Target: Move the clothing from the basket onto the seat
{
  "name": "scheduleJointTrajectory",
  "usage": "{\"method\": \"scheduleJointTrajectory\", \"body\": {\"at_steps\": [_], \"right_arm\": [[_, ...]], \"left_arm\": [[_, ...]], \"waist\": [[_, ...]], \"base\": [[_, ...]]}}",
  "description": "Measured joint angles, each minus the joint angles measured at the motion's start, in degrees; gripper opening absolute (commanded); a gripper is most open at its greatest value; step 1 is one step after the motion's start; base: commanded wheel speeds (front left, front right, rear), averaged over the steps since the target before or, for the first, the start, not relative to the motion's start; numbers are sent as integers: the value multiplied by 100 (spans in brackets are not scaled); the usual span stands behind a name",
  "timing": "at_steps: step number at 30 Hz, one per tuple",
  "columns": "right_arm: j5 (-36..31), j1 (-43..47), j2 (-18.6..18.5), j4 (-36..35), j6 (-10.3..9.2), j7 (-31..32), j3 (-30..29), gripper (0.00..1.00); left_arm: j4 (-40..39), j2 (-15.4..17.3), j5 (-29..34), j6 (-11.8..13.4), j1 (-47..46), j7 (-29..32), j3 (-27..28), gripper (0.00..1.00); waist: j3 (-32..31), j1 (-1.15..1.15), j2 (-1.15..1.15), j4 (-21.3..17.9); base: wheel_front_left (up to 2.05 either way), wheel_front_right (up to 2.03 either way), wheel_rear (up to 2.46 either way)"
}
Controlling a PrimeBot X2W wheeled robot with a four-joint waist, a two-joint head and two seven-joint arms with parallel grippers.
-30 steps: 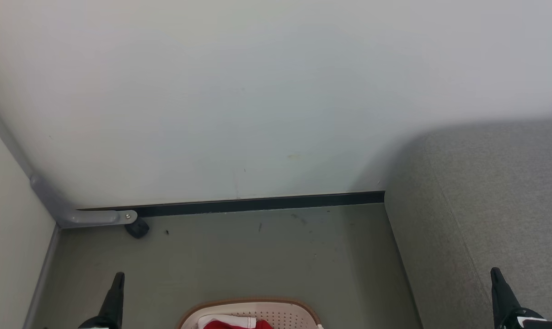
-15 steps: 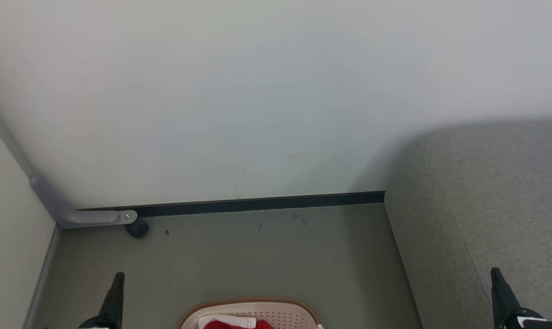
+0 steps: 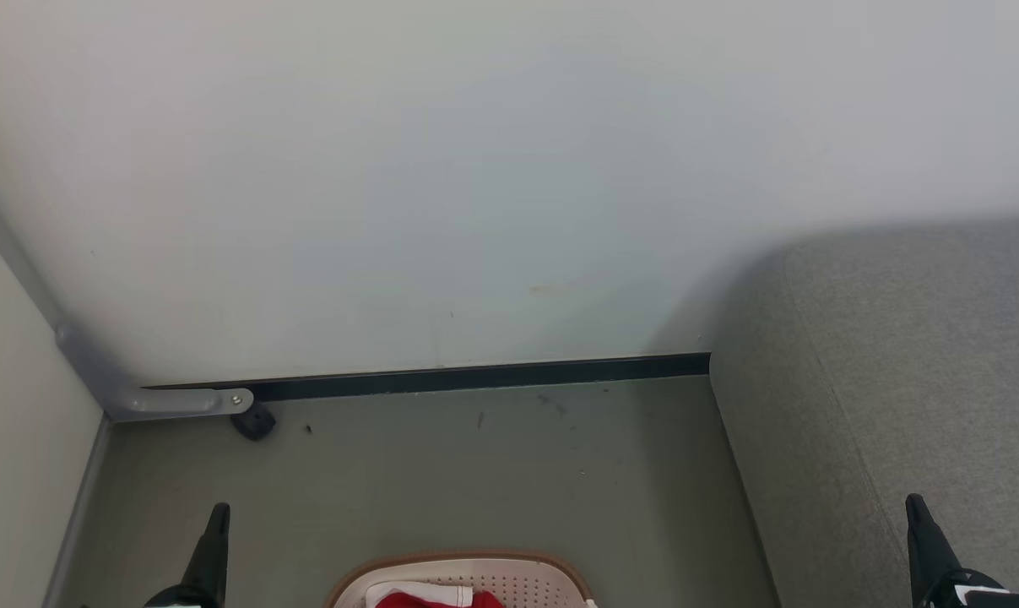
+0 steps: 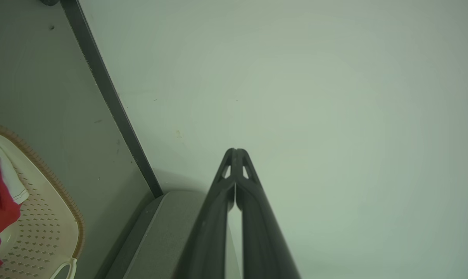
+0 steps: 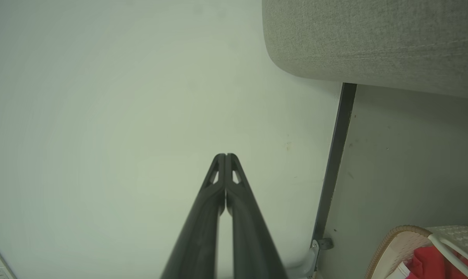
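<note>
Head view: nothing has moved over the last second, so I judge the task unstarted. Two pincers, left [image 3: 215,532] and right [image 3: 918,517], both clenched and empty. One basket [image 3: 463,559] sits near centre and holds the clothing [image 3: 441,599]; one seat [image 3: 923,380] is on the right. Wrist views: red cloth with white trim lies in the basket, garment count unclear.

We note a pale wall [image 3: 475,169] meeting the grey-green floor [image 3: 475,473] along a dark baseboard [image 3: 475,376]; a metal bracket [image 3: 180,401] and a small black object [image 3: 253,420] sit at left.
</note>
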Motion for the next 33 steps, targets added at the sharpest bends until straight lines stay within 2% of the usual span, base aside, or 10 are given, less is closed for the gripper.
{"method": "scheduleJointTrajectory", "body": {"at_steps": [29, 30, 33], "right_arm": [[0, 0, 0, -1, 0, 0, 0, 0], [0, 0, 0, 1, 0, 0, 0, 100], [-2, 109, 44, 161, -5, -1, 16, 100]], "left_arm": [[0, 0, 0, 0, 0, 0, 0, 0], [1, 0, 0, 0, 1, 0, 0, 100], [160, -46, 0, 8, 128, -1, -14, 100]], "waist": [[0, 0, 0, 0], [0, 0, 0, 0], [0, 0, 0, 0]], "base": [[0, 0, 0], [0, 0, 0], [0, 0, 0]]}}
